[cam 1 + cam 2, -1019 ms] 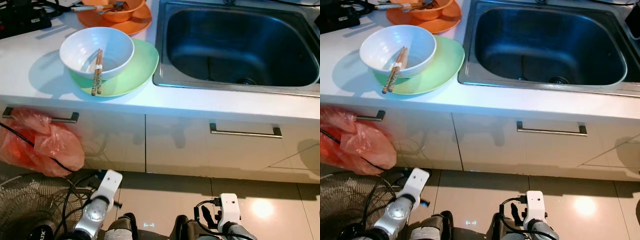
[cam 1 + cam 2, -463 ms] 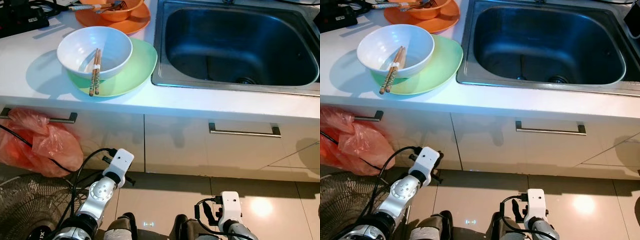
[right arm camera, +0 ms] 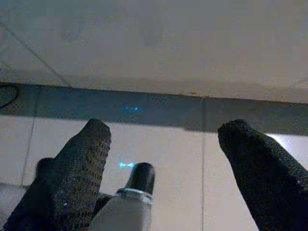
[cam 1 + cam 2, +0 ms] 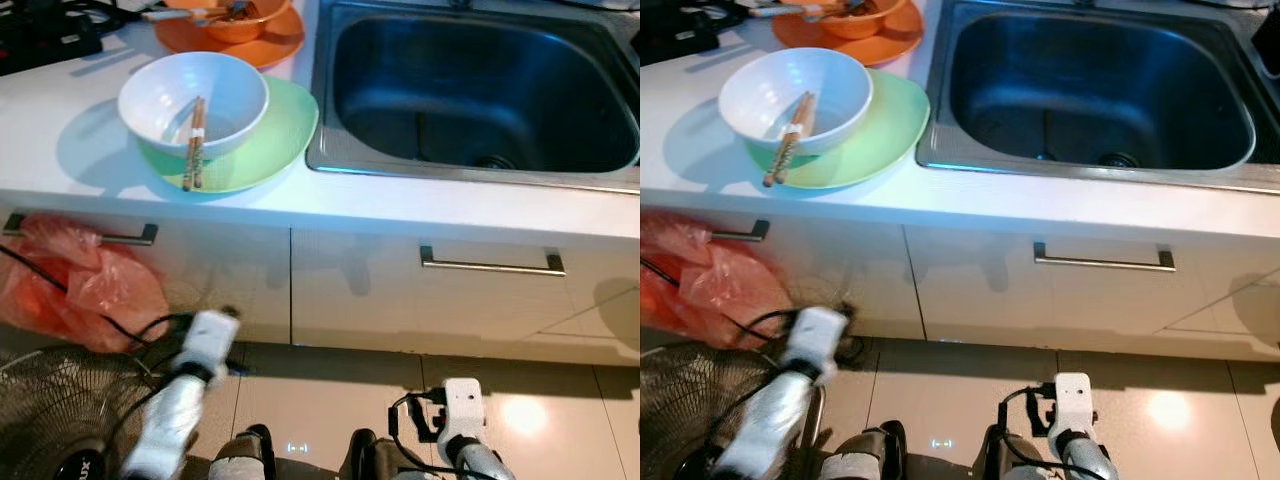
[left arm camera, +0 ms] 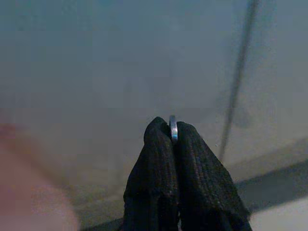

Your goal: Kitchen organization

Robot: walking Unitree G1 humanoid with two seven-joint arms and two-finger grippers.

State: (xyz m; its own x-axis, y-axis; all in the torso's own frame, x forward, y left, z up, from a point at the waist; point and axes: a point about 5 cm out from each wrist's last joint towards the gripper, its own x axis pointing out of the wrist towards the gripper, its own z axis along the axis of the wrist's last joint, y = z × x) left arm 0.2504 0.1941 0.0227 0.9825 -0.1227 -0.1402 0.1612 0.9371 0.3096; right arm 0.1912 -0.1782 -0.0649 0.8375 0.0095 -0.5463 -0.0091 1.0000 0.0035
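A white bowl holding a pair of chopsticks sits on a green plate on the white counter, left of the steel sink. Behind them an orange bowl rests on an orange plate. My left arm is low in front of the cabinet doors and blurred by motion. In the left wrist view my left gripper is shut and points at a pale cabinet door. My right arm hangs near the floor, and my right gripper is open over the tiles.
A red plastic bag hangs from the left drawer handle above a floor fan and loose cables. A long handle runs across the cabinet under the sink. A black power strip lies at the counter's back left.
My left arm rose toward the cabinet, then swung a little to the left, and is now blurred. The right arm stayed where it was. The dishes have not moved.
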